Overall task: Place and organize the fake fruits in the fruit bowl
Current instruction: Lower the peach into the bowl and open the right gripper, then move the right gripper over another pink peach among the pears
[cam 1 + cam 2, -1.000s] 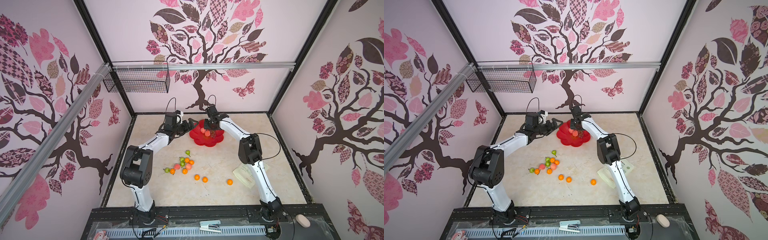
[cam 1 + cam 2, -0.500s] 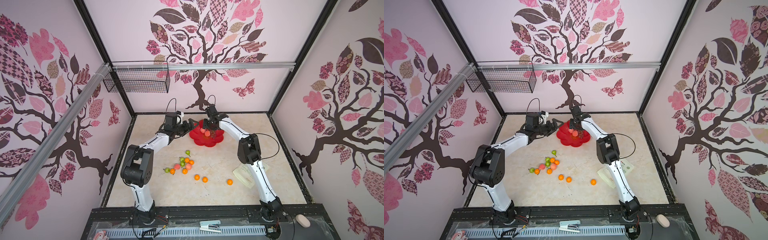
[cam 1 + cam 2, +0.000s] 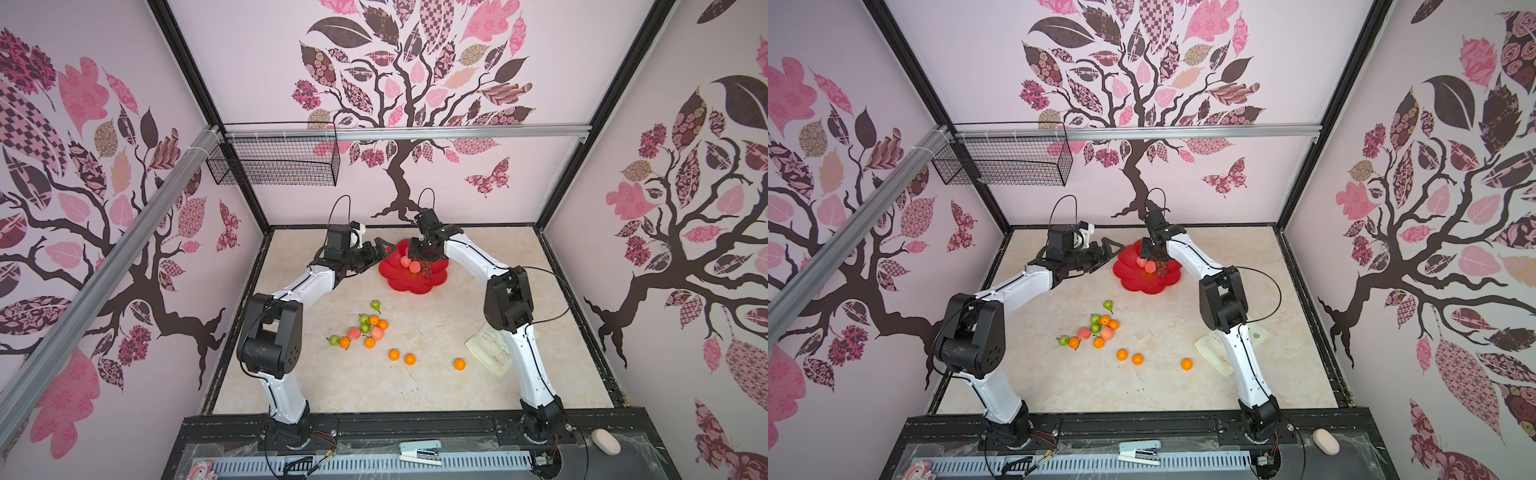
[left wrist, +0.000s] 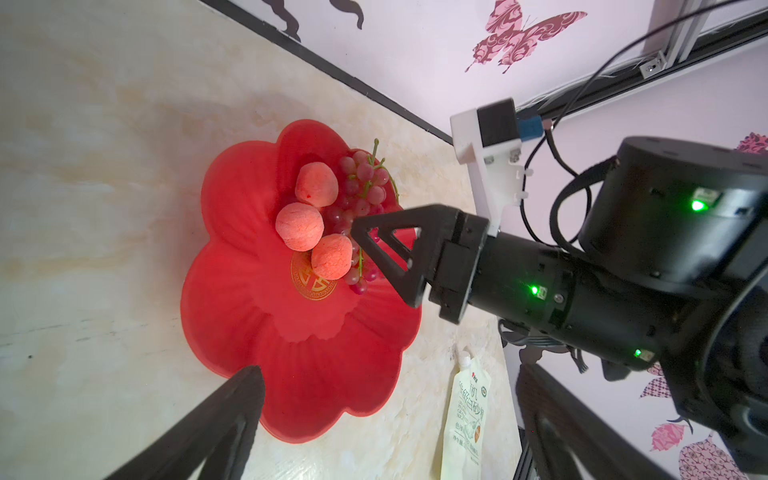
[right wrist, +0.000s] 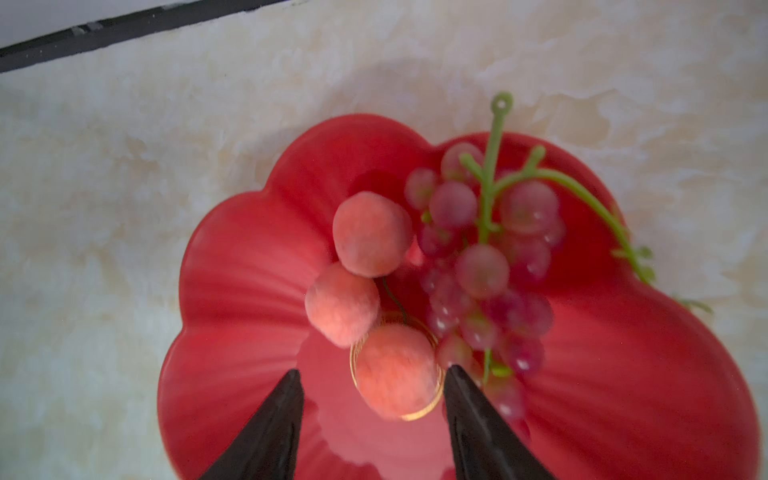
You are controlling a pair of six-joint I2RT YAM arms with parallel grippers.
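- Surface [image 3: 415, 386]: 13 fruits are left loose, well apart from the bowl: 7 oranges [image 3: 394, 354], 4 green fruits [image 3: 364, 318] and 2 peaches [image 3: 354, 333]. Most are clustered mid-surface; 3 oranges are strung toward the right arm.
- Bowl [image 3: 411, 287]: placed at the far side, between both arms. 4 items are counted inside.
- Grapes [image 4: 361, 178]: laid along 1 side of the bowl.
- 3 more peaches [image 4: 299, 227]: lined up against the grapes, 1 resting on the gold emblem [image 4: 309, 286].
- Right pincer [image 5: 372, 372]: hung over the bowl, jaws spread either side of that peach. A gap is seen at 1 jaw; nothing is pinched.
- Left pincer [image 3: 381, 250]: spread, empty, just beside the rim.
- Progress is judged at roughly a quarter. Sorting in the bowl is barely begun.
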